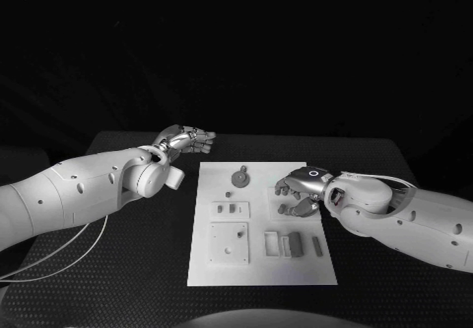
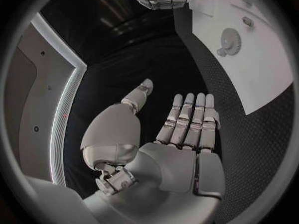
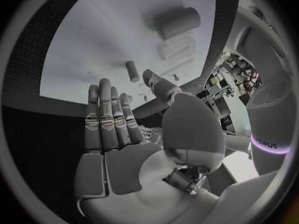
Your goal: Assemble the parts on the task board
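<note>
right hand (image 1: pixel 299 193) covering part of the task board (image 1: pixel 261 270), small parts (image 1: pixel 292 244) too small to identify

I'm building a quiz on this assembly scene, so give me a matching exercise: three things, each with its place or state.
Things:
1. left hand
2. right hand
3. gear-shaped part

Places or states:
A. lies on the task board's far end
B. open, over the black table beside the board's far corner
C. open, over the board's edge

Pairs: 1-B, 2-C, 3-A
</note>
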`<act>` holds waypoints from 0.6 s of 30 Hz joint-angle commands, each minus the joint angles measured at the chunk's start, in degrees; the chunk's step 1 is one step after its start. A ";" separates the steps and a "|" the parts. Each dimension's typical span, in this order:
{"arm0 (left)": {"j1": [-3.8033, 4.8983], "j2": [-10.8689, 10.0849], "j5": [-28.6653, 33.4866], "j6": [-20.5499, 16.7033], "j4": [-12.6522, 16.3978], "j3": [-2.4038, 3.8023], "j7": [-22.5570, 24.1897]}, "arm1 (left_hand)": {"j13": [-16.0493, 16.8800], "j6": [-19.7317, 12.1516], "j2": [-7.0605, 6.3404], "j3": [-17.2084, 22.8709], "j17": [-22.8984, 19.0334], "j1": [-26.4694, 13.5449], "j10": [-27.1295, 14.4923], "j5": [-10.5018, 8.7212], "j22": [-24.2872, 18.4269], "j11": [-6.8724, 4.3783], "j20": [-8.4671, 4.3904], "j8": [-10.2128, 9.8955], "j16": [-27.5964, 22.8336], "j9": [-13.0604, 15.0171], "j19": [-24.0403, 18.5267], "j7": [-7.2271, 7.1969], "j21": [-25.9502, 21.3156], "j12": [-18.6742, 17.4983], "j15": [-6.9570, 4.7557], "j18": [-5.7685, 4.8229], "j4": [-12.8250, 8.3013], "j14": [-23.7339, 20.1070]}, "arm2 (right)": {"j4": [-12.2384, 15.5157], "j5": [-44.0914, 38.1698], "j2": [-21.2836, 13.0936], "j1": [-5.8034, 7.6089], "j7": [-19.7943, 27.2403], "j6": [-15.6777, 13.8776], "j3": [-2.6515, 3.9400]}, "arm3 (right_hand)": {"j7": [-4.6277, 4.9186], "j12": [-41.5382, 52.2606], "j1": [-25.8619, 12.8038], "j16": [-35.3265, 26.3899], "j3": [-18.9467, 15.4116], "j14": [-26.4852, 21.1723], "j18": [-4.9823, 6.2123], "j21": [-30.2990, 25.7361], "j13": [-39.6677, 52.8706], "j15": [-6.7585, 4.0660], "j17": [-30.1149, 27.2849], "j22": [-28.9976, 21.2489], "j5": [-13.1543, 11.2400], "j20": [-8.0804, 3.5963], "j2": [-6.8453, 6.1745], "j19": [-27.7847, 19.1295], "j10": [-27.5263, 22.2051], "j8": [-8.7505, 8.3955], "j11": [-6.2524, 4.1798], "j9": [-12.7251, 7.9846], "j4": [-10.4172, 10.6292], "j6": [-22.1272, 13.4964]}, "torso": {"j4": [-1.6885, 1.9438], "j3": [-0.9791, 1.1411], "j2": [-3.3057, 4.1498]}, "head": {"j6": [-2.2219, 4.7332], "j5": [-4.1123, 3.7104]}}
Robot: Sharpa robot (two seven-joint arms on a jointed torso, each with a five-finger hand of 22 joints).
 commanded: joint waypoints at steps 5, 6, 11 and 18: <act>0.07 0.18 0.22 0.38 0.01 0.04 0.76 | -0.09 -0.16 -0.24 0.02 0.08 0.31 0.22 -0.06 -0.09 0.01 0.01 0.22 -0.23 0.08 0.39 2.41 0.15 0.15 -0.31 0.50 -0.34 -0.09 | -1.32 -1.06 1.22 -0.84 0.74 0.83 -0.23 | 0.97 2.22 2.11 1.22 0.57 2.15 1.25 1.79 1.18 -1.34 0.36 1.41 -0.02 -0.18 3.18 1.82 4.21 2.05 -1.74 0.66 -1.19 3.00 | 0.04 -0.12 -0.02 | -0.24 0.00; 0.07 0.21 0.22 0.39 -0.03 0.04 0.76 | -0.09 -0.16 -0.23 0.02 0.08 0.31 0.22 -0.06 -0.09 0.01 0.01 0.22 -0.23 0.08 0.39 2.41 0.15 0.15 -0.31 0.50 -0.34 -0.10 | -1.47 -1.21 1.38 -1.00 0.87 0.99 -0.28 | 1.52 2.36 2.30 1.28 0.59 2.30 1.32 1.94 1.26 -1.45 0.36 1.40 -0.01 -0.22 3.56 1.94 4.53 2.49 -1.87 0.82 -1.43 3.82 | 0.04 -0.12 -0.01 | -0.34 0.00; 0.07 0.24 0.22 0.43 -0.12 0.04 0.72 | -0.10 -0.17 -0.22 0.01 0.09 0.29 0.21 -0.07 -0.10 0.01 0.00 0.22 -0.25 0.07 0.39 2.41 0.15 0.14 -0.31 0.49 -0.33 -0.12 | -1.60 -1.29 1.79 -1.40 1.12 1.05 -0.46 | 1.47 3.38 2.66 1.69 0.63 3.46 1.59 2.79 1.86 -2.13 0.38 1.37 -0.02 -0.25 5.66 2.76 6.94 3.90 -2.82 1.22 -2.59 6.68 | 0.00 -0.14 -0.03 | -0.39 -0.03; 0.07 0.25 0.22 0.44 -0.16 0.04 0.70 | -0.12 -0.19 -0.21 0.01 0.09 0.27 0.21 -0.07 -0.12 0.02 -0.01 0.22 -0.26 0.07 0.40 2.42 0.14 0.13 -0.31 0.47 -0.31 -0.14 | -1.85 -1.39 2.22 -1.91 1.38 1.19 -0.50 | 0.62 4.01 2.21 2.40 0.59 5.20 1.61 3.99 2.36 -2.86 0.52 1.35 -0.01 -0.72 7.28 4.17 9.03 4.66 -3.67 1.39 -3.64 8.78 | -0.04 -0.09 -0.04 | -0.52 -0.07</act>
